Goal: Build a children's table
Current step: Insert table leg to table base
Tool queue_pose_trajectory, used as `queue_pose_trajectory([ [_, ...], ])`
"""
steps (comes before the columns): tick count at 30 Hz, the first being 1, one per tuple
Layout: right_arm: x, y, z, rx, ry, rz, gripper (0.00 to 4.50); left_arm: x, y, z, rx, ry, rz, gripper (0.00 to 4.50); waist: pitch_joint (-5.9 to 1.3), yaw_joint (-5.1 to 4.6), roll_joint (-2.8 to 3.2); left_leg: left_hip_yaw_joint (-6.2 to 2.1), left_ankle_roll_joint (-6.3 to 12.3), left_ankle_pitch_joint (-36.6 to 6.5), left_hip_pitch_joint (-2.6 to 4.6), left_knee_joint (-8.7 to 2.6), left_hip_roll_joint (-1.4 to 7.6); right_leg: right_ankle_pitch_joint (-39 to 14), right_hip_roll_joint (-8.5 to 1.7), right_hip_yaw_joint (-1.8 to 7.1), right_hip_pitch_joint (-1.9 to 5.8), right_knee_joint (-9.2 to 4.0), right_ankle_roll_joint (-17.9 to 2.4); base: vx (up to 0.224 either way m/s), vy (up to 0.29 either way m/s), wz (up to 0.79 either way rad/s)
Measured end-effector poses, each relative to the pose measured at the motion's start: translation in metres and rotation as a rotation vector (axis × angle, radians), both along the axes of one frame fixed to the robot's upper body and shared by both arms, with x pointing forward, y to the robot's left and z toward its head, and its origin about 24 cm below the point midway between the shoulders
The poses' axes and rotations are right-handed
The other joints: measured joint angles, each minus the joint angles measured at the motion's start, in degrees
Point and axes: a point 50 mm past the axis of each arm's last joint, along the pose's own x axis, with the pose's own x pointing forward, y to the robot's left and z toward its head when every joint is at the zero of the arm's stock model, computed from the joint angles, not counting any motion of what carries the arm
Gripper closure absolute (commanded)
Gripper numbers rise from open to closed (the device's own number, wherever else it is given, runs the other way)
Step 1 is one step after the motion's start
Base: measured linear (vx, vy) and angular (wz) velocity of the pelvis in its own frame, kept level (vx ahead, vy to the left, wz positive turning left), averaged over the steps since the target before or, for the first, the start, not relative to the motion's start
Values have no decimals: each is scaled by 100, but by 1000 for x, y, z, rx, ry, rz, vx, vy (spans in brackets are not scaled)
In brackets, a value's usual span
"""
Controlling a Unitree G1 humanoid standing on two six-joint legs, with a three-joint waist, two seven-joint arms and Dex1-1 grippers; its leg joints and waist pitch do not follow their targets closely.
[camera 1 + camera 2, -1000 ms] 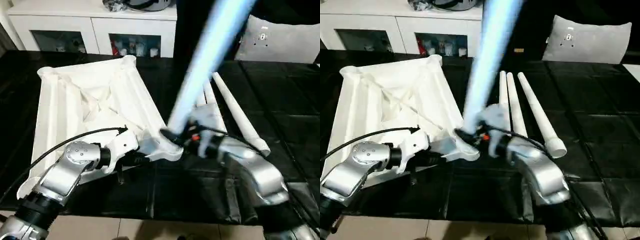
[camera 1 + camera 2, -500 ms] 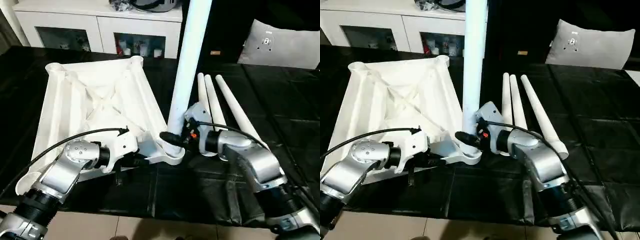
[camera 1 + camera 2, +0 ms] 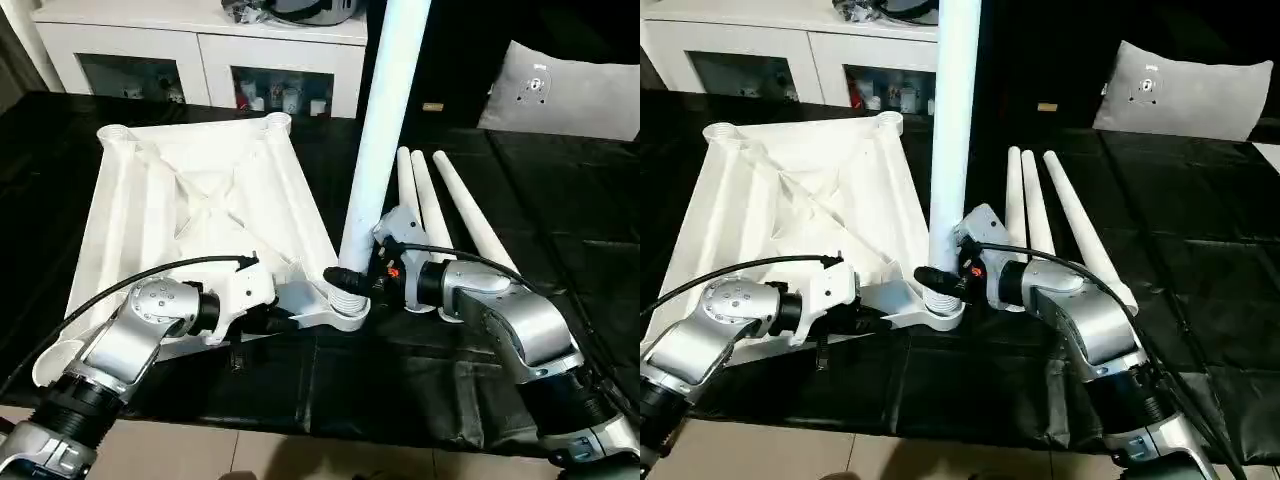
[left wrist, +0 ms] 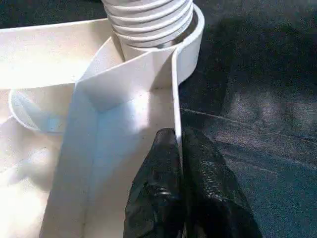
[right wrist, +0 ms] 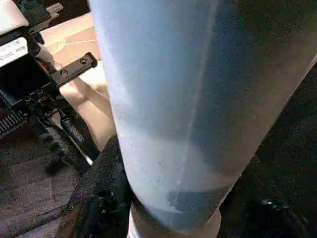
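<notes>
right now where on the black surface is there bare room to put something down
Free: the black surface right of the three lying legs, toward the grey pillow, and the front strip between the arms. Crowded: the near corner socket, where the right tool grips the upright leg and the left tool pinches the tabletop's rim.

Two black fingers (image 4: 163,198) of the left gripper (image 4: 181,168) pinch the thin white wall of the table top (image 4: 124,114), one on each side of it. Just past them sits a round corner socket (image 4: 190,44). A white leg end (image 4: 148,22) with rings stands in it. Black cloth (image 4: 257,99) lies beside the top.
</notes>
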Motion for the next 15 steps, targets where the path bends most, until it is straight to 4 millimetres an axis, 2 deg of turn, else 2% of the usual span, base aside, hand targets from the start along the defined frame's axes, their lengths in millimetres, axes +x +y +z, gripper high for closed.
queue_pose_trajectory([
  [15, -2, -5, 0, -8, 36, 22, 261, 2, 1, 0, 8, -11, -11, 450, 0, 6, 1, 10, -23, 20, -3, 0, 46, 2, -4, -62, 18, -4, -12, 0, 0, 0],
])
